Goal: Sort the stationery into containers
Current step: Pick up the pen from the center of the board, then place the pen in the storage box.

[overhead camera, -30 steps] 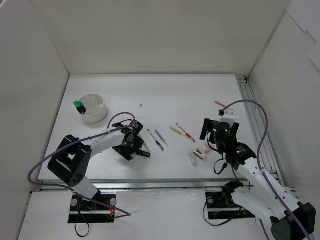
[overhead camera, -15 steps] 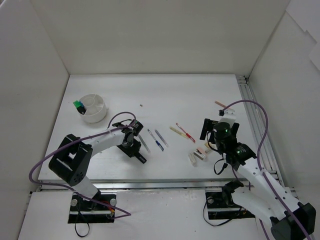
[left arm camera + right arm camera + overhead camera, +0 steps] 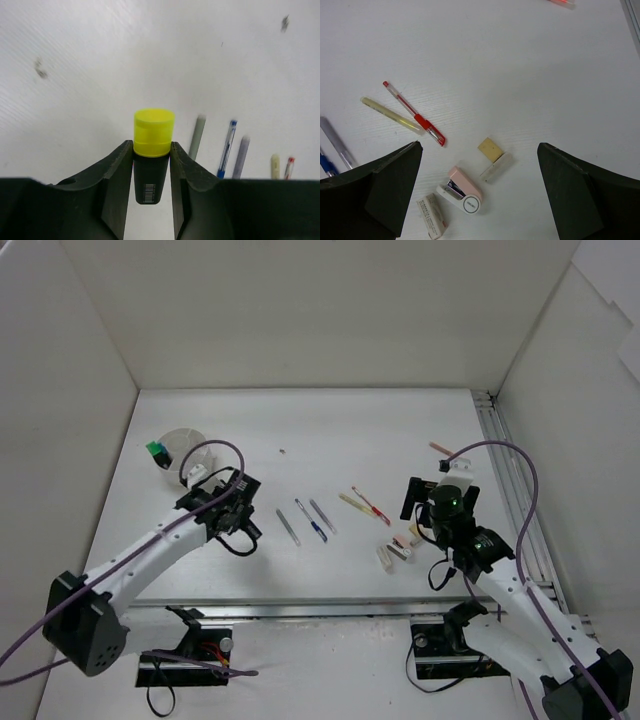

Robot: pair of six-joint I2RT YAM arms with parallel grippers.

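Left tool [image 3: 151, 150] clenched on yellow-capped highlighter [image 3: 154, 125], cap jutting forward; right tool [image 3: 478, 146] released, spread wide.

Left arm [image 3: 170, 540] between tub [image 3: 172, 442] and pens [image 3: 311, 521]

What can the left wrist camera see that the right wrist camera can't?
Only the left wrist view shows the yellow-capped highlighter held in the left gripper. Only the right wrist view shows the pink stapler-like item and the tan eraser. Both show the red pen, the beige stick beside it, and the white table.
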